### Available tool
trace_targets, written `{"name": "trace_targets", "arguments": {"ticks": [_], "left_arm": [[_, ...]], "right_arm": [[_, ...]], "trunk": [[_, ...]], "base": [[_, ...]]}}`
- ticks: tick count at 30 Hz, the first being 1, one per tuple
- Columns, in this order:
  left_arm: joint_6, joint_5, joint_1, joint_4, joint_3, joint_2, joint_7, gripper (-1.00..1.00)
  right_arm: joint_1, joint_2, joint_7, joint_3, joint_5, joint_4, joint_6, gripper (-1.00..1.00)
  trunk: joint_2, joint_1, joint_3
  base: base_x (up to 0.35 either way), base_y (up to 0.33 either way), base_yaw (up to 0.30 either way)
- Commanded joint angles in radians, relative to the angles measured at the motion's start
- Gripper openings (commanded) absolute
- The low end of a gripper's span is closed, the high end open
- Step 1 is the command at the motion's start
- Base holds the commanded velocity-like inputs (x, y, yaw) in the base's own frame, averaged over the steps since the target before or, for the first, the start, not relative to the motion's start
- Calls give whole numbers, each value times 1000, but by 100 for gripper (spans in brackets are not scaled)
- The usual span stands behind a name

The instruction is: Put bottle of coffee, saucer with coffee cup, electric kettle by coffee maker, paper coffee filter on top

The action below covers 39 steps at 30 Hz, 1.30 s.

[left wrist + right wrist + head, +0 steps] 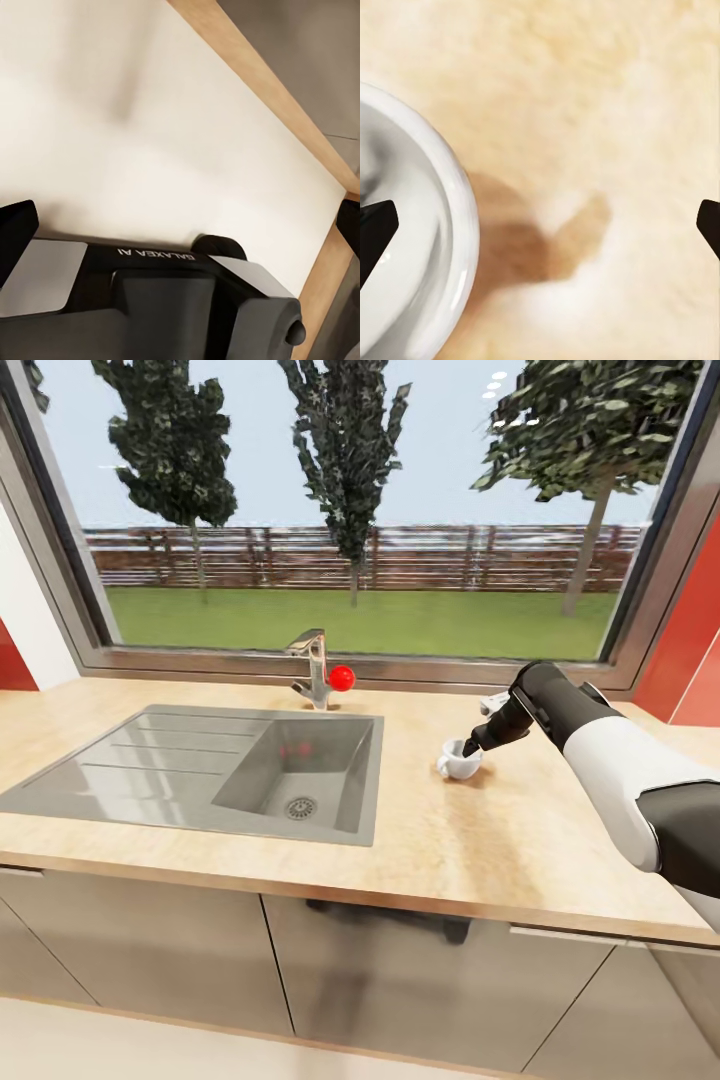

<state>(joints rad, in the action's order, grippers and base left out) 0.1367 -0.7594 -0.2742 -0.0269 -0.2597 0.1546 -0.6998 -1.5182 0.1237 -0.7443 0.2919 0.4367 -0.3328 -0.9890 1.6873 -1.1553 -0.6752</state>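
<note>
A small white coffee cup (458, 761) stands upright on the light wood countertop (500, 840), to the right of the sink. My right gripper (469, 745) reaches down onto it from the right. In the right wrist view the gripper (542, 229) is open wide: one dark fingertip (375, 234) is over the inside of the cup (427, 247), the other (709, 225) over bare countertop (607, 97) outside the rim. My left gripper (182, 229) is open too, with nothing between its fingers, hanging over a pale floor (150, 112).
A grey steel sink (290, 770) with a drainboard fills the worktop's left half. Behind it stands a tap (315, 665) with a red knob (342, 678) under a wide window. Grey cabinet fronts (390, 970) run below. A wooden strip (262, 82) edges the floor.
</note>
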Motion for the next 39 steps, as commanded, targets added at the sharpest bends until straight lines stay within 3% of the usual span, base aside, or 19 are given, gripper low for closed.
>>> {"name": "trace_targets", "arguments": {"ticks": [1, 22, 23, 39], "left_arm": [[9, -11, 0, -1, -6, 0, -3, 100], [10, -11, 0, -1, -6, 0, -3, 100], [10, -11, 0, -1, -6, 0, -3, 100], [11, -11, 0, -1, -6, 0, -3, 100]], "right_arm": [[0, 1, -10, 3, 10, -2, -2, 100], [0, 0, -10, 3, 8, -2, -2, 100], [0, 0, -10, 3, 8, -2, -2, -100], [0, -1, -10, 3, 8, -2, -2, -100]], "trunk": [[8, -4, -4], [22, -12, -10], [22, -12, -10], [22, -12, -10]], "base": [[0, 0, 0], [0, 0, 0], [0, 0, 0], [0, 0, 0]]}}
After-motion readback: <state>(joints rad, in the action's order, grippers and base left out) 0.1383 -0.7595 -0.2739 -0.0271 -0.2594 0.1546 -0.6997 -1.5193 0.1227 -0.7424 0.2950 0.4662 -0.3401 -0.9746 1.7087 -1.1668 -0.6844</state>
